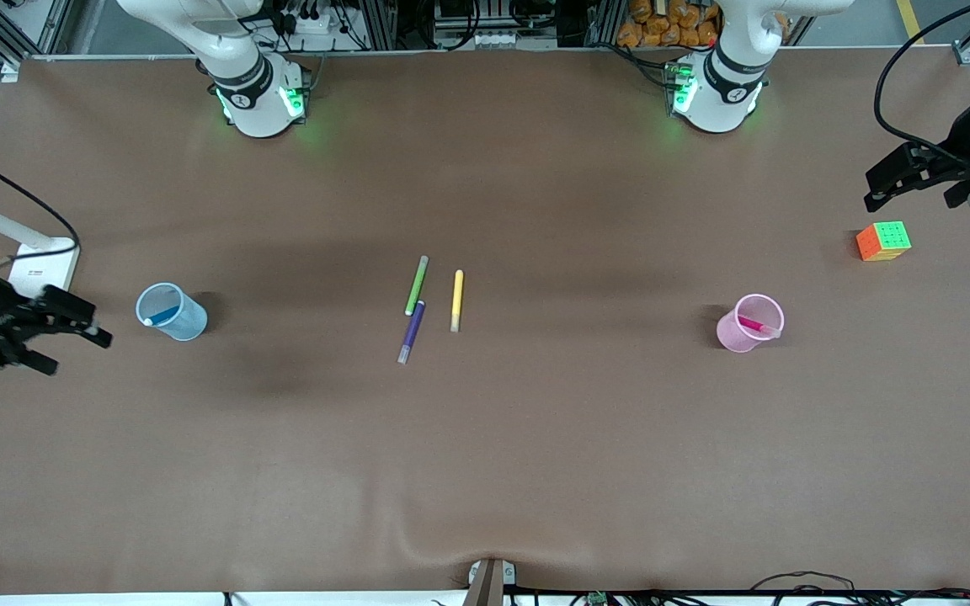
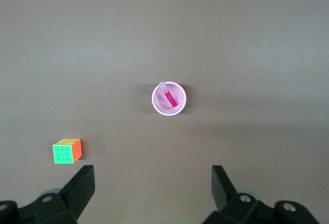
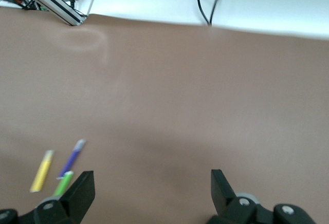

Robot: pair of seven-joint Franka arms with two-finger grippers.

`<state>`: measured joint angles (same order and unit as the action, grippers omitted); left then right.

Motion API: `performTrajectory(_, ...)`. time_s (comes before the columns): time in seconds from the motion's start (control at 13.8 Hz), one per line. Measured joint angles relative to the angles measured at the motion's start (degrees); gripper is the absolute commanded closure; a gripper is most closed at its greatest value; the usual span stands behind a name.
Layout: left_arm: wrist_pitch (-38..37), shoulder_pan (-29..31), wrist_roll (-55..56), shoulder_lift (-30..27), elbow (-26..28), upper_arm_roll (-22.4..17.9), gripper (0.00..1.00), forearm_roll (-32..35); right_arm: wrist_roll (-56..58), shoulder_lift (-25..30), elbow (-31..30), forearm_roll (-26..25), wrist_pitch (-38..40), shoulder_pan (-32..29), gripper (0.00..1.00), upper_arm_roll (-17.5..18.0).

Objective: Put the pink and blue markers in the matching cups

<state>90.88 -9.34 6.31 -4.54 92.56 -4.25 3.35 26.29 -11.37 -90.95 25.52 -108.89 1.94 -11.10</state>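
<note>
Both grippers hung empty at the two ends of the table, and each arm was partly cut off by the edge of the front view. Left gripper [image 1: 872, 200] was up in the air at the left arm's end, above the table and close to the small multicoloured puzzle cube [image 1: 883, 241]; its black fingers [image 2: 82, 185] stood wide apart, with nothing between them. Only the wrist and the hand of this arm were visible, the rest was outside the picture. Right gripper [image 1: 100, 328] was at the right arm's end, also with fingers [image 3: 82, 188] spread wide and empty, beside the pale blue mesh cup [image 1: 171, 311]. Its arm too was mostly cut off.

The bright blue marker [image 1: 163, 316] leaned inside the pale blue mesh cup; only a short part of it showed above the rim. The magenta-pink marker [image 1: 756, 325] stood tilted in the pale pink mesh cup [image 1: 749, 322], its pale cap resting over the rim. In the left wrist view the same pink cup [image 2: 168, 98] appeared round, seen from above.

Three slim markers lay flat in the middle of the brown matte table [image 1: 535, 438]: a green marker [image 1: 417, 285], a purple marker [image 1: 411, 332] touching its end, and a yellow marker [image 1: 456, 300] just beside them. In the right wrist view these looked blurred, and the green one was partly hidden by a finger.
</note>
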Motion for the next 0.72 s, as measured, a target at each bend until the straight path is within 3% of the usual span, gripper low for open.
performTrajectory(0.36, 0.0, 0.1, 0.2, 0.0, 0.6, 0.0, 0.0, 0.0, -11.8, 0.9, 6.9, -10.1, 16.2, 0.0, 0.0, 0.4)
performTrajectory(0.72, 0.0, 0.1, 0.6, 0.0, 0.7, 0.2, 0.0, 0.0, -26.1, 7.3, 9.6, -21.7, 29.8, 0.0, 0.0, 6.2)
